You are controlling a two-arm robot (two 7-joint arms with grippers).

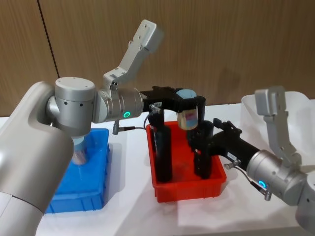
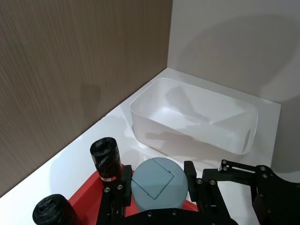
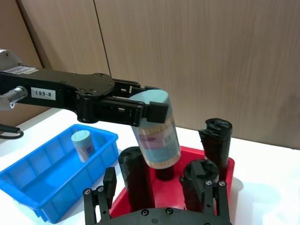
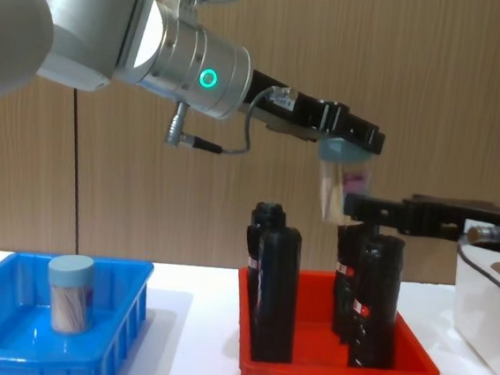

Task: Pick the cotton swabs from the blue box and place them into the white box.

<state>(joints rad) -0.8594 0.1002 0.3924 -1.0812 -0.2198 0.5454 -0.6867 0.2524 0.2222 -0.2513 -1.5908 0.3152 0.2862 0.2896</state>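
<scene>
Wood-grain wall panels [image 1: 221, 49] back a white desk [image 1: 128, 196] carrying 3 bins in a row: a shallow bright blue plastic box [image 4: 131, 313] on the robot's left, a red plastic bin [image 1: 187, 189] in the middle, and a plain smooth-walled white plastic box [image 2: 187, 140] on the right. The left gripper [image 1: 186, 101] hangs high above the red bin, clamped on a small clear cylindrical tub of cotton swabs [image 4: 341, 192] at the level of its pale blue-grey round lid. The tub is off every surface and leans a little rather than hanging plumb. A second tub [image 4: 70, 294] stands upright in the blue box. The right gripper [image 1: 204, 130] sits over the red bin's right half, spread wide and holding nothing. It is close beside the tall black bottles [image 4: 276, 287] and very near the carried tub's lower end; whether they touch I cannot tell.

From the layout, the carry to the white box looks about half done, and 3 things could spoil it. The hold is narrow and high on a smooth, leaning tub, so a jolt might let it swivel or slip and fall among the bottles. The right gripper lies between the tub and the white box, so a level sweep rightward risks a knock against it. Lowering too soon could strike a bottle top or the white box's near rim, which stands higher than the red bin's.
</scene>
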